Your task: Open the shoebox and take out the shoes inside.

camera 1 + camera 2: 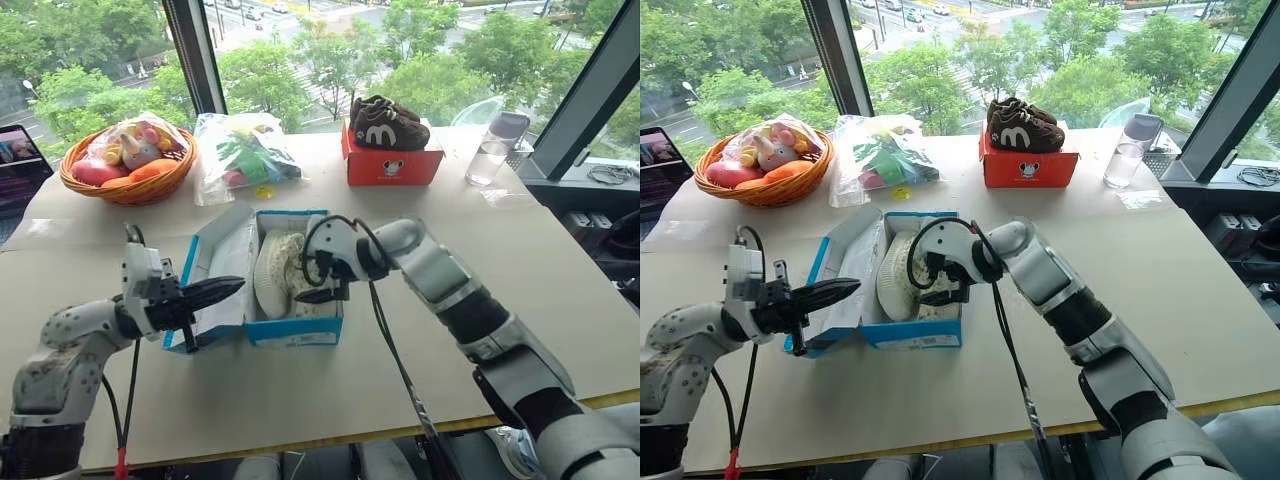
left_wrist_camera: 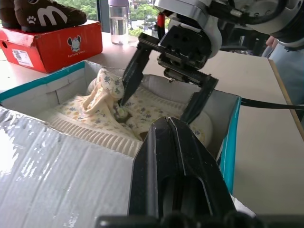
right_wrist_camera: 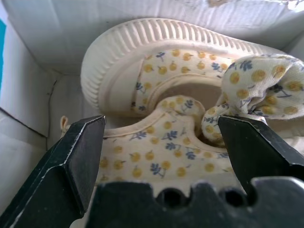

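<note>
Right gripper (image 1: 318, 283) — jaws spread wide, reaching down into the open shoebox (image 1: 300, 328). In the right wrist view the two black fingers (image 3: 78, 156) straddle a cream shoe; nothing is clamped between them. One finger sits close by the shoe's floppy fabric bow, whether touching it I cannot tell.

Left gripper (image 1: 228, 291) — jaws pressed together into one black point, empty, level with the box and hovering at the box's flipped-open lid (image 1: 218, 262), pointing across toward the right gripper.

The shoes (image 1: 280, 272) lie inside the shoebox, on their sides. Cream fabric printed with small yellow dots and blue sprigs; ribbed pale rubber soles. The upper shoe shows its sole edge toward the lid side.

Shoebox: blue outside, white inside, lid folded back to the robot's left, standing near the middle of the table (image 1: 560, 300).

Farther back on the table: a red-orange box (image 1: 390, 163) with dark brown shoes (image 1: 388, 123) on top; a clear water bottle (image 1: 492, 148) just beside it on the right; a plastic bag (image 1: 240, 152) of coloured items; a wicker basket (image 1: 128, 160) of toys at far left.
</note>
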Robot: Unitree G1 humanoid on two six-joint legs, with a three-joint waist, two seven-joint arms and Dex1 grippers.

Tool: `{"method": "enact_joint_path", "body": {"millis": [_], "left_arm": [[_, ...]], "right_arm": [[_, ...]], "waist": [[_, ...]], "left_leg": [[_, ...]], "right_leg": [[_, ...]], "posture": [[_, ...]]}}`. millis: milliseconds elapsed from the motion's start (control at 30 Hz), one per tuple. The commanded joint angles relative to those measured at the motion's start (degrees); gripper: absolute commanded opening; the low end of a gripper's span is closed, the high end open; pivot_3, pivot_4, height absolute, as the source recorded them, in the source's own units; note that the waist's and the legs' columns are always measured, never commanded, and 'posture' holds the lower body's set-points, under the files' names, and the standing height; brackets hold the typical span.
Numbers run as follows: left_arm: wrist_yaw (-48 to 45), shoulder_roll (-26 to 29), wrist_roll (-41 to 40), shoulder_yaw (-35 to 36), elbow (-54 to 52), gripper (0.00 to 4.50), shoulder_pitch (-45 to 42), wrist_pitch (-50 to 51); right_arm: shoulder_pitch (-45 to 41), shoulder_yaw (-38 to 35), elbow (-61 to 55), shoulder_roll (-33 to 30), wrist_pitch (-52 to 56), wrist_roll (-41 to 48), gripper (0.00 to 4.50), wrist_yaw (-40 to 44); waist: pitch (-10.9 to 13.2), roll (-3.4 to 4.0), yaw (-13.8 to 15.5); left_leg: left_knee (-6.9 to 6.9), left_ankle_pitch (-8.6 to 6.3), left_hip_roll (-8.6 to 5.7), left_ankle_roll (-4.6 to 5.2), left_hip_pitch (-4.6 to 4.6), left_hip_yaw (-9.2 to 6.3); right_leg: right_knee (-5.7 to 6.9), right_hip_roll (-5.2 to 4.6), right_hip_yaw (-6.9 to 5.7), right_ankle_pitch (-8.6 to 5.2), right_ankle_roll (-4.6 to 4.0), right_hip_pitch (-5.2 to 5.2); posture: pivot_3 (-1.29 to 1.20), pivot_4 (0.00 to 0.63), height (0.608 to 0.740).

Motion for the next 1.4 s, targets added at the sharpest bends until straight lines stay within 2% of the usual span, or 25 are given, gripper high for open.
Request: {"method": "enact_joint_path", "body": {"millis": [33, 200, 333, 433, 700, 1000, 1100, 1400], "left_arm": [[0.1, 0.2, 0.4, 0.2, -0.4, 0.00, -0.9, -1.2], [0.2, 0.2, 0.8, 0.0, 0.2, 0.00, -1.5, -1.4], [0.3, 0.0, 1.3, -0.2, 0.5, 0.00, -1.6, -1.6], [0.4, -0.2, 1.5, -0.5, 0.3, 0.00, -1.4, -1.7], [0.3, -0.1, 2.0, -0.6, 0.1, 0.00, -1.0, -1.8], [0.9, 0.1, 2.3, -0.3, 0.4, 0.00, -1.1, -1.5], [1.0, 0.3, 2.3, -0.2, 0.3, 0.00, -1.0, -1.5], [1.2, 0.5, 2.5, -0.5, 0.8, 0.00, -1.6, -1.3]], "right_arm": [[-2.0, 0.7, -1.1, -1.1, -1.2, -3.2, 4.49, -0.1], [-0.7, 6.6, 1.7, -1.1, -5.2, -10.0, 4.49, -0.8], [0.0, 7.3, 3.6, 0.7, -5.7, -10.9, 4.49, -0.4], [-0.8, 6.0, 4.5, 1.7, -5.7, -10.9, 4.49, -0.4], [-8.2, -3.7, 10.0, 6.3, -1.6, -5.4, 4.49, -1.5], [-6.6, -4.7, 13.9, 10.0, -1.8, -5.3, 4.49, -4.8], [-5.6, -4.5, 13.6, 10.4, -1.5, -5.4, 3.75, -5.6], [-5.2, -5.0, 14.1, 10.8, -2.0, -5.6, 0.57, -8.3]], "waist": [[0.0, 0.00, 0.0], [0.0, 0.00, -0.1], [-0.1, -0.08, 0.0], [-0.2, -0.16, 0.0], [-0.1, -0.10, -0.2], [-0.1, -0.09, -0.1], [-0.1, -0.09, -0.1], [-0.1, -0.09, -0.2]], "left_leg": [[0.00, 0.00, 0.00, 0.00, 0.00, 0.00], [0.00, 0.00, 0.00, 0.00, 0.05, 0.00], [0.01, 0.00, 0.00, 0.00, 0.21, 0.00], [0.00, 0.00, 0.00, 0.00, 0.28, 0.00], [0.00, 0.00, 0.02, 0.00, 0.19, 0.00], [-0.02, -0.04, 0.00, -0.03, 0.04, 0.01], [-0.02, -0.04, 0.01, -0.03, 0.05, 0.01], [-0.02, -0.04, 0.01, -0.03, 0.06, 0.01]], "right_leg": [[0.00, 0.00, 0.00, 0.00, 0.00, 0.00], [0.01, 0.00, 0.00, -0.01, 0.01, 0.03], [0.00, 0.00, 0.00, -0.01, 0.02, 0.23], [0.01, 0.01, 0.00, -0.01, 0.02, 0.27], [0.09, 0.05, 0.03, 0.01, -0.02, 0.08], [0.06, 0.03, 0.03, 0.20, -0.34, -0.03], [0.06, 0.03, 0.02, 0.15, -0.26, -0.02], [0.06, 0.04, 0.03, 0.10, -0.16, -0.01]], "posture": [[0.00, 0.150, 0.740], [0.00, 0.150, 0.740], [0.00, 0.150, 0.740], [0.00, 0.150, 0.740], [0.00, 0.150, 0.740], [0.00, 0.150, 0.740], [0.00, 0.150, 0.740], [0.00, 0.150, 0.740]]}}
